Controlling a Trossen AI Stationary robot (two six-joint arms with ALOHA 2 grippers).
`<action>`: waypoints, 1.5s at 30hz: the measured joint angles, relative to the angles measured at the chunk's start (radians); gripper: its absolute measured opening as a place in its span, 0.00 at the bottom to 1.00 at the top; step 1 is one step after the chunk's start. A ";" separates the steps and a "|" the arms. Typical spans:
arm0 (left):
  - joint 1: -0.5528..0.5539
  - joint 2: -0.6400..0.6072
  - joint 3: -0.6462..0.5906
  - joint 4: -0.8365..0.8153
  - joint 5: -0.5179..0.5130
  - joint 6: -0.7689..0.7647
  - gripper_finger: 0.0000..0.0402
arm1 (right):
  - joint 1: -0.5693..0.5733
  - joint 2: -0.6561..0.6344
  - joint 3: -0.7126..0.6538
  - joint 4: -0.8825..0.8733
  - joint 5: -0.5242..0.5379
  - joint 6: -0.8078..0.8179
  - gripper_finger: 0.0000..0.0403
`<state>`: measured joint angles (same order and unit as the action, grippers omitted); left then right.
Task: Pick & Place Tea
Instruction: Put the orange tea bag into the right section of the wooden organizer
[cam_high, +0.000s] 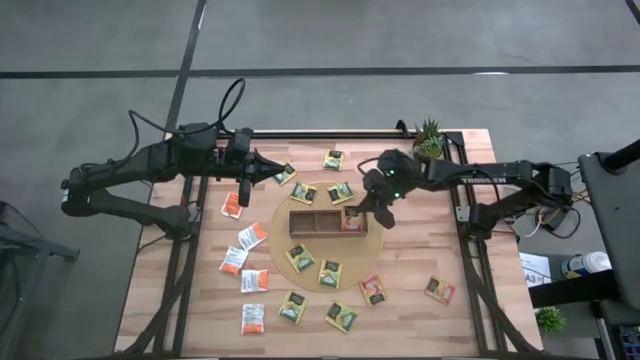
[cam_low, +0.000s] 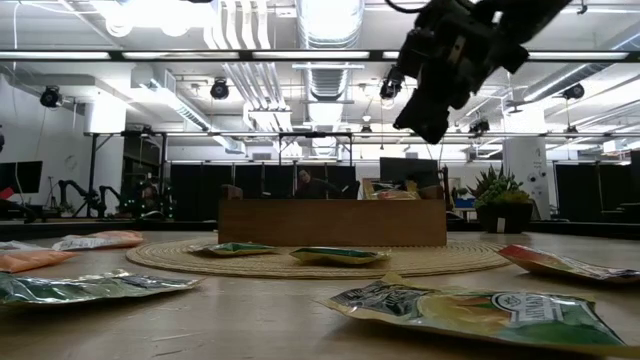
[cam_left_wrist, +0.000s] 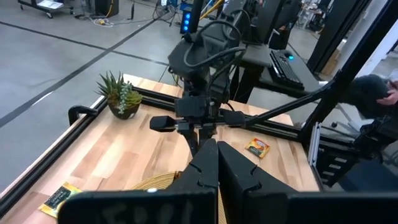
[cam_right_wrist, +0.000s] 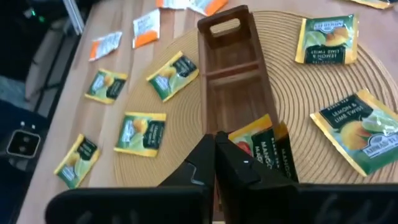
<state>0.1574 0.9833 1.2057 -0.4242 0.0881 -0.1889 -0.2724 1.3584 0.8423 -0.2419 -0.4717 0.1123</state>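
Sachets lie in the tray's end compartment. Right end effector hovers above, clenched and empty. Left end effector waits clenched above the worktop's left part.

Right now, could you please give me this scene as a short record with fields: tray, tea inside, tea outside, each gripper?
tray: wooden tray with three compartments, on a round woven mat
tea inside: orange-red sachets in the end compartment nearest the right arm; the other two compartments look empty
tea outside: green sachets on the mat and table, white-orange sachets on the left arm's side
right gripper: shut, holding nothing, above the filled compartment
left gripper: shut, waiting off the mat above the left part of the table
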 joint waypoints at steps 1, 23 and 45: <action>0.000 0.000 0.000 -0.005 0.000 0.007 0.00 | 0.001 0.014 0.024 -0.030 0.000 -0.017 0.02; 0.000 -0.131 -0.003 -0.100 -0.064 0.090 0.00 | 0.081 0.306 0.262 -0.329 -0.001 -0.173 0.02; 0.000 -0.150 -0.062 -0.078 -0.068 0.057 0.00 | 0.080 0.424 0.266 -0.320 -0.002 -0.209 0.02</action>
<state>0.1576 0.8330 1.1439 -0.5024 0.0202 -0.1322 -0.1928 1.7828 1.1088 -0.5616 -0.4732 -0.0971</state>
